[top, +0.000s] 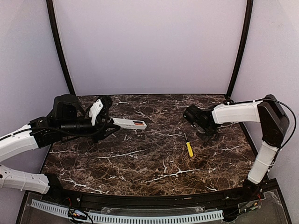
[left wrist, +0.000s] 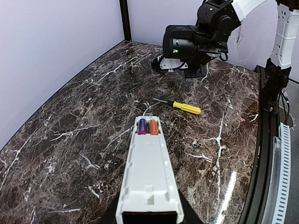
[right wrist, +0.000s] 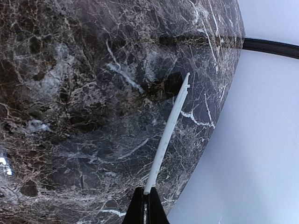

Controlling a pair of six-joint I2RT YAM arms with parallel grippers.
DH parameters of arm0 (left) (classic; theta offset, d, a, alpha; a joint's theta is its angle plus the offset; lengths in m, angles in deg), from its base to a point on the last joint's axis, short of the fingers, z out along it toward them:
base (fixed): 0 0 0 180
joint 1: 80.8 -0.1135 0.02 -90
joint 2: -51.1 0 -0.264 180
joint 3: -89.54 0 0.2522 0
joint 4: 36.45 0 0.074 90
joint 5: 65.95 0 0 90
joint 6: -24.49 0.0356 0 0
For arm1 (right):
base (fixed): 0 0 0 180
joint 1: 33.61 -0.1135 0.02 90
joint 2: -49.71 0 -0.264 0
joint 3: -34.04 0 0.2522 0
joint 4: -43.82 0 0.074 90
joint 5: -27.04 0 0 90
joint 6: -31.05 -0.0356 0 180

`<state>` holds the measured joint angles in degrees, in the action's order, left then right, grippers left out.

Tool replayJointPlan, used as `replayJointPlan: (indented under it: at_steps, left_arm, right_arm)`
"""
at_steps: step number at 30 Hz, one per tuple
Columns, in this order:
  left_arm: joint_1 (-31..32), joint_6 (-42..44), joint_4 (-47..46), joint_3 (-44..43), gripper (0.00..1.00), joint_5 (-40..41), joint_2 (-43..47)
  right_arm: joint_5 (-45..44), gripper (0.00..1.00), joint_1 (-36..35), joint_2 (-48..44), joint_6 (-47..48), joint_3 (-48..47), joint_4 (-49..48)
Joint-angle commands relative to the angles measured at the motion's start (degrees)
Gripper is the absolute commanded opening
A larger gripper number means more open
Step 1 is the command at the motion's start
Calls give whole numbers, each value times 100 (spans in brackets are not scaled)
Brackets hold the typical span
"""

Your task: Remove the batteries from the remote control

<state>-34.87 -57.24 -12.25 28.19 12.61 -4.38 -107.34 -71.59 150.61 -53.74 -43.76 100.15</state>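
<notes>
The white remote control [left wrist: 149, 172] is held off the table at its near end by my left gripper [left wrist: 149, 220], whose dark fingers clamp its two sides. Its battery recess faces up. At the recess's far end lie two batteries side by side, one purple [left wrist: 141, 126] and one orange [left wrist: 153, 127]. From above, the remote [top: 130, 123] sticks out to the right of the left gripper [top: 109, 126]. My right gripper [right wrist: 146, 198] is shut on one end of a thin pale cover strip [right wrist: 168, 135], seen edge-on just above the table at the right side [top: 208, 133].
A yellow-handled screwdriver [top: 188, 148] lies on the dark marble table [top: 140, 163] between the arms, also seen in the left wrist view [left wrist: 184, 107]. The right arm [left wrist: 191, 42] hangs over the far right part. Pale walls enclose the table on three sides.
</notes>
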Motion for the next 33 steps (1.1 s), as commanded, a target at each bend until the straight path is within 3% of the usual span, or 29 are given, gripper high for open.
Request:
replayJointPlan:
  at_steps: [1,18,26,33]
  left_arm:
    - [17,68,30,-48,0,32,73]
    - [19,75,60,-66,0,-45,29]
    - [23,105,0,0,0,-341,90]
    - [21,254,-328,246,0,-699,345]
  right_arm:
    - [264,1,36,57,-138,-135,202]
    - [711,26,36,-323,-469,-136,496]
    - [1814,32,32,-928,-795,-133,308]
    - [3195,43,27,-1859,-1039,21,-199]
